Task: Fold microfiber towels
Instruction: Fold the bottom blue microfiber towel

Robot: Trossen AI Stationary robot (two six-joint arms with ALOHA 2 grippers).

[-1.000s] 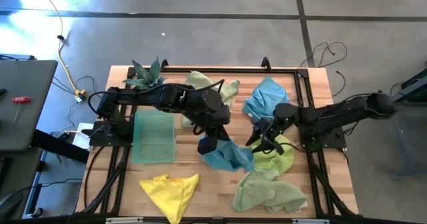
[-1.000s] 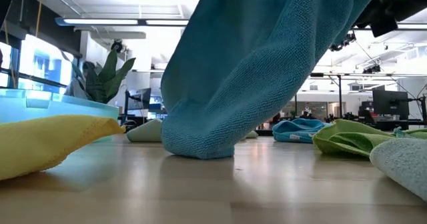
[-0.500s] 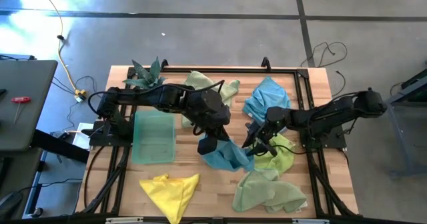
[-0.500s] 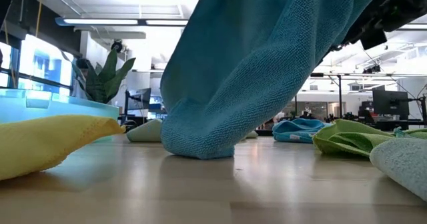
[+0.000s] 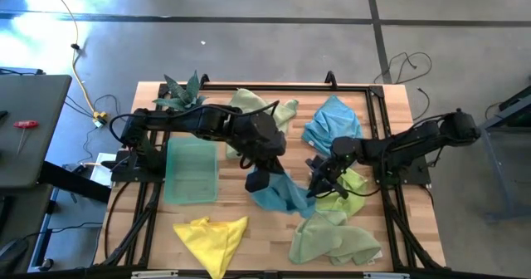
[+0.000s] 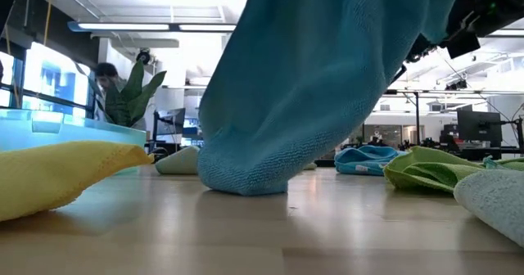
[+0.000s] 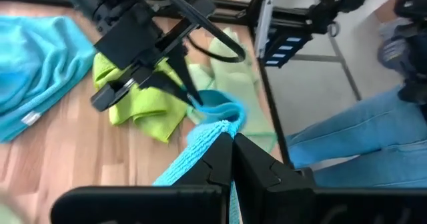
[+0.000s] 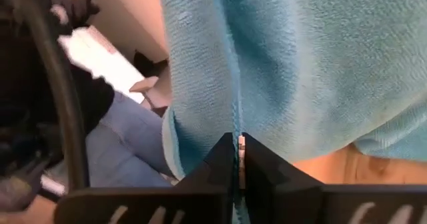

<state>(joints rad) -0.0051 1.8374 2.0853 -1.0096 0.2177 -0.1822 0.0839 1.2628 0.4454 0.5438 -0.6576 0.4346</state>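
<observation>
A teal microfiber towel (image 5: 284,196) hangs between my two grippers, its lower end (image 6: 244,177) resting on the table. My left gripper (image 5: 258,180) is shut on its upper left part. My right gripper (image 5: 316,185) is shut on its right edge. Other towels lie bunched on the wood: pale green (image 5: 264,110) at the far side, sky blue (image 5: 332,121), lime green (image 5: 349,193) under the right arm, another pale green (image 5: 332,239) at the near right, and yellow (image 5: 212,232) at the near left. My left gripper pinches a bunched edge of the teal towel (image 7: 215,132) between its two shut fingers, coming from above. The towel hangs below the fingers and sags toward the right gripper. Its lower end lies on the table. My right gripper pinches the teal towel's hemmed edge (image 8: 236,117) between its two shut fingers, at the corner (image 7: 221,111) nearest the right arm. It comes from the table's right, slanting down. That corner is lifted off the table.
A see-through green bin (image 5: 191,169) sits at the left beside the left arm. A spiky potted plant (image 5: 182,91) stands at the far left corner. A black frame (image 5: 377,129) runs around the table. A person in jeans (image 7: 353,131) stands beyond the table.
My right gripper has moved down and toward the table's near side, up to the teal towel's right edge, and has shut on it. The left gripper has held still with the towel hanging from it.
</observation>
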